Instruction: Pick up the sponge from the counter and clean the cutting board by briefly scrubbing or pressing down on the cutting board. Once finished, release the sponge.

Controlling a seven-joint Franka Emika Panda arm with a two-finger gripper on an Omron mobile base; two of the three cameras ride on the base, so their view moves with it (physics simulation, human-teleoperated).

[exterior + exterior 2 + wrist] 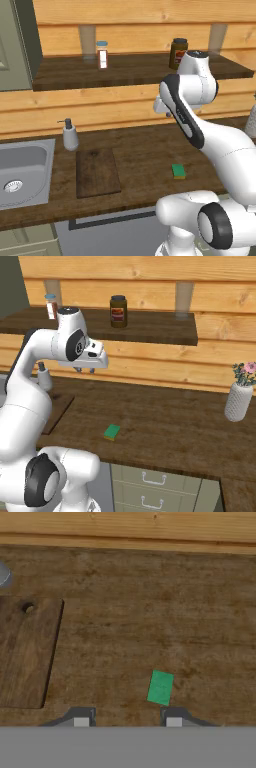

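Green-topped and yellow beneath, the sponge [160, 687] lies flat on the dark wood counter [150, 612], well to the right of the cutting board [22, 652] and apart from it, near the counter's front edge. Seen from the hand camera, it sits just ahead of the right-hand fingertip, off-centre, with its long axis running roughly away from the hand and slightly tilted. The gripper [85, 370] hangs high above the worktop, holding nothing; its jaws appear open, though their gap is hard to judge from the base cameras.
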